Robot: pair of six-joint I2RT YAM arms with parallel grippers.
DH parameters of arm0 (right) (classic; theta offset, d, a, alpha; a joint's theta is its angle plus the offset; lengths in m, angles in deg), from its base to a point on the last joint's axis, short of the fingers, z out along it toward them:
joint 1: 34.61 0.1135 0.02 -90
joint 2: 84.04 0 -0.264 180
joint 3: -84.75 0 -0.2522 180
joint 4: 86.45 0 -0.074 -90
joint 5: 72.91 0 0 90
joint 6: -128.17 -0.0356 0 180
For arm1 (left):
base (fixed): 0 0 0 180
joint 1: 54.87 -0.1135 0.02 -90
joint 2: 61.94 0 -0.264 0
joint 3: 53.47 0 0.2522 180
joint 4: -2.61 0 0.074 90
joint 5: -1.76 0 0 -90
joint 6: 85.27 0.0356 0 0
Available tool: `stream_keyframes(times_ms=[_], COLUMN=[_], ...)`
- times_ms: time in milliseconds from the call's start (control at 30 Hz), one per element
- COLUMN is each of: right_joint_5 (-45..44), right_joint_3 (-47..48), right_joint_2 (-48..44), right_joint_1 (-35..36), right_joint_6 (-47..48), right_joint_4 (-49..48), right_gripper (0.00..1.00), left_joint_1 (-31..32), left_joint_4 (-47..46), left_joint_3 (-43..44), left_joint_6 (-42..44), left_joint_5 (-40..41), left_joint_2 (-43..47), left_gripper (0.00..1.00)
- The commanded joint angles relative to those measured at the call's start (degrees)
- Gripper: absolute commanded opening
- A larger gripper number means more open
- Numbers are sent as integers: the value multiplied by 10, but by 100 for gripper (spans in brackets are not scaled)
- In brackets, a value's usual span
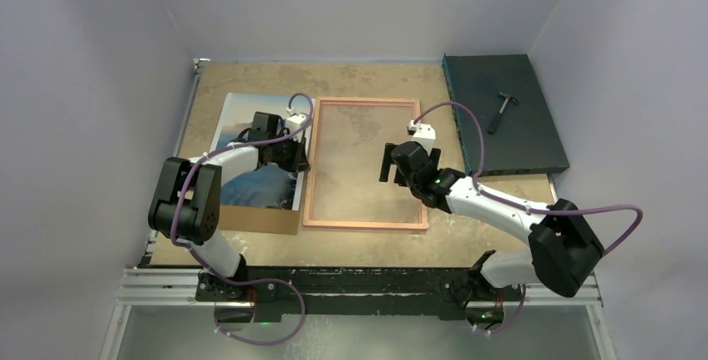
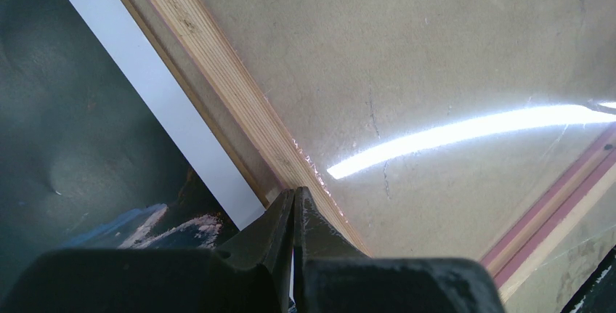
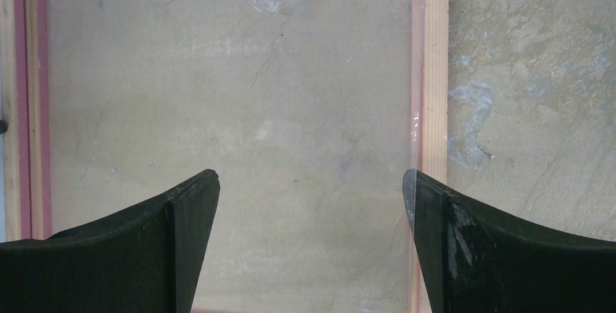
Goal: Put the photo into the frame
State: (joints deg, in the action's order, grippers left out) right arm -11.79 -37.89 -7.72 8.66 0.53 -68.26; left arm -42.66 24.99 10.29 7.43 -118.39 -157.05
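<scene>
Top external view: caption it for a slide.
Left gripper shut beside the photo; right gripper open over the empty frame.

The counter's [image 1: 359, 80] middle is taken up by the flat frame [image 1: 365, 225]; its left edge by the photo [image 1: 242, 118], laid just beside. The far right corner is blocked by a dark slab [image 1: 518, 147] bearing a hammer [image 1: 501, 112]. A bare strip is left along the far edge.

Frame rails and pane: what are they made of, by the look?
Frame rails: likely light wood, unfinished back showing layered grain lines, pink front edge. Pane: clear glass or acrylic, can't tell which; sharp glare streak, tabletop visible through.
</scene>
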Motion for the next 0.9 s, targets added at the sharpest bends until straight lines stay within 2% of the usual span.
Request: stream_keyframes(times_ms=[0,867], right_joint_5=[-24,-4], right_joint_3=[-1,-23], right_joint_2=[-20,-31], right_joint_1=[-5,-27], right_joint_6=[12,7], right_joint_4=[7,-7], right_gripper=[99,99], left_joint_1=[9,9], left_joint_4=[25,30], left_joint_3=[-9,-6], left_joint_6=[13,16], left_joint_5=[-15,-15], left_joint_2=[12,12], left_gripper=[0,0])
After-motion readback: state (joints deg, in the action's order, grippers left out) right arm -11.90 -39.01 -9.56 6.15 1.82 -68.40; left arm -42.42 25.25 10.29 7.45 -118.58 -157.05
